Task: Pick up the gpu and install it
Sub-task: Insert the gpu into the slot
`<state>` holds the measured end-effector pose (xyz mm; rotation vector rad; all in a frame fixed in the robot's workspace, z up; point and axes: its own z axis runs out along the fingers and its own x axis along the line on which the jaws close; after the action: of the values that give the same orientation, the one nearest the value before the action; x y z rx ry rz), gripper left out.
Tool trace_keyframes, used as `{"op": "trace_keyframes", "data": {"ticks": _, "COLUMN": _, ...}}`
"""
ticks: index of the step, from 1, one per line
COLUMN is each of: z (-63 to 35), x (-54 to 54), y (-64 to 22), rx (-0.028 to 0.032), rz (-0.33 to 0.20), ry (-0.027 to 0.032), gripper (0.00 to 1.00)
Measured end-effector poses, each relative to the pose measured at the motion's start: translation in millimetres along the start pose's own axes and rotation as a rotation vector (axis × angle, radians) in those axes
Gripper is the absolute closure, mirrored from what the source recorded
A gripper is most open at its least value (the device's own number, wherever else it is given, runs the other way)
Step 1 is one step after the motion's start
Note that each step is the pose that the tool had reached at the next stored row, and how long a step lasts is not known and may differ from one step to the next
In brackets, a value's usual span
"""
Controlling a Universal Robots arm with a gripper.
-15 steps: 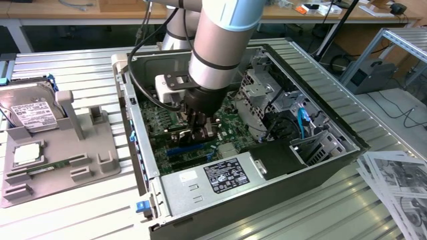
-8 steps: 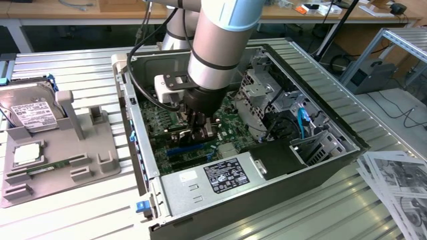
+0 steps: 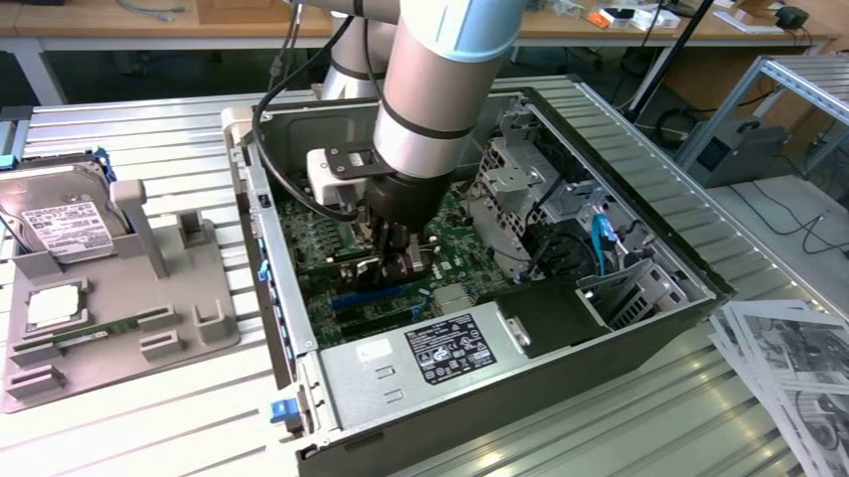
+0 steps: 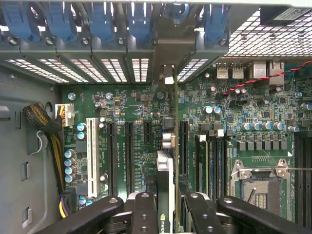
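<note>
The gpu point(image 4: 165, 163) is a thin dark card, seen edge-on in the wrist view. Its silver bracket point(image 4: 166, 73) reaches the rear slot openings of the case. My gripper point(image 4: 170, 207) is shut on it, with one black finger point(image 4: 144, 214) on each side of the card. In the exterior view the gripper point(image 3: 402, 266) is down inside the open computer case point(image 3: 623, 149). It holds the gpu point(image 3: 420, 260) upright just over the green motherboard point(image 3: 464, 234), in line with the expansion slots point(image 4: 129, 151). I cannot tell whether the card's edge sits in a slot.
Inside the case are a power supply point(image 3: 438, 353), a metal drive cage point(image 3: 511, 189) and cables. Blue slot latches point(image 4: 100, 19) line the rear wall. On the exterior view's left a grey fixture point(image 3: 133, 298) carries a hard drive point(image 3: 60, 224) and a memory stick point(image 3: 80, 340). Papers point(image 3: 796, 368) lie at the right.
</note>
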<state>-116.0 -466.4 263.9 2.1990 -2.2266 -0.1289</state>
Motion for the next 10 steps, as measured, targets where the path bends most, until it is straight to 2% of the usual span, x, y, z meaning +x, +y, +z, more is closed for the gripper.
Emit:
{"op": "trace_keyframes", "data": {"ticks": 3, "z": 0.0, "x": 0.0, "y": -1.8, "rx": -0.0129, "rz": 0.001, "ry": 0.0, "gripper": 0.73}}
{"op": "trace_keyframes", "data": {"ticks": 10, "z": -0.1, "x": 0.0, "y": -1.9, "rx": -0.0138, "rz": 0.001, "ry": 0.0, "gripper": 0.73}}
